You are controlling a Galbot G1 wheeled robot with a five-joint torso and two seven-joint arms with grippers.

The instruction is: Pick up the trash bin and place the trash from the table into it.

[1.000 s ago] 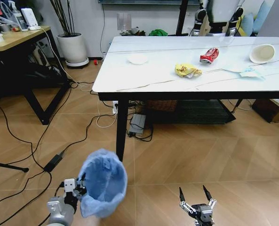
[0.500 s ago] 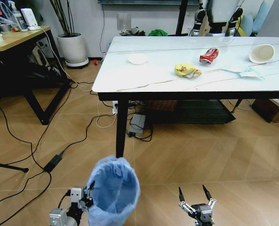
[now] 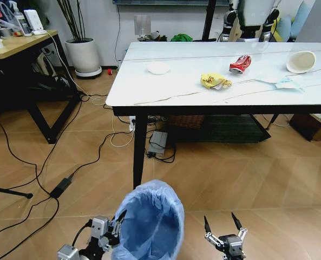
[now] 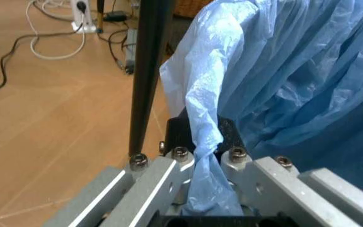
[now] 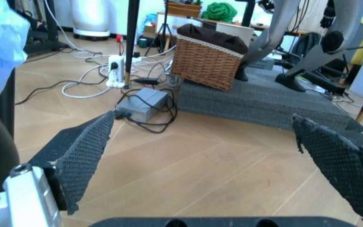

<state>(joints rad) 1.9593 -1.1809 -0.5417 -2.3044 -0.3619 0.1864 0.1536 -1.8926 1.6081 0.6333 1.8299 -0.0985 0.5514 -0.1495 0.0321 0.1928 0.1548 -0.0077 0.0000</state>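
The trash bin (image 3: 149, 222), lined with a crinkled light-blue bag, hangs low in the head view in front of the table's near-left leg. My left gripper (image 3: 116, 227) is shut on its rim; the left wrist view shows the bag (image 4: 282, 85) pinched between the fingers (image 4: 168, 175). To the bin's right my right gripper (image 3: 223, 223) stands open with nothing in it, its pads (image 5: 83, 151) wide apart. On the white marble-look table (image 3: 149, 89) lie a white disc (image 3: 158, 67), a yellow wrapper (image 3: 215, 81), a crushed red can (image 3: 240, 64), a paper cup (image 3: 301, 61) on its side and a pale mask (image 3: 289, 83).
A wooden desk (image 3: 17, 46) on black legs stands at the left, with a white planter (image 3: 83, 56) behind it. Cables (image 3: 68, 179) run over the wood floor. Under the table sit a wicker basket (image 5: 210, 61), a power box (image 5: 142, 105) and a dark mat (image 5: 263, 104).
My left gripper has carried the bin to the right and slightly higher, closer to the right gripper. The right gripper has stayed in place and open.
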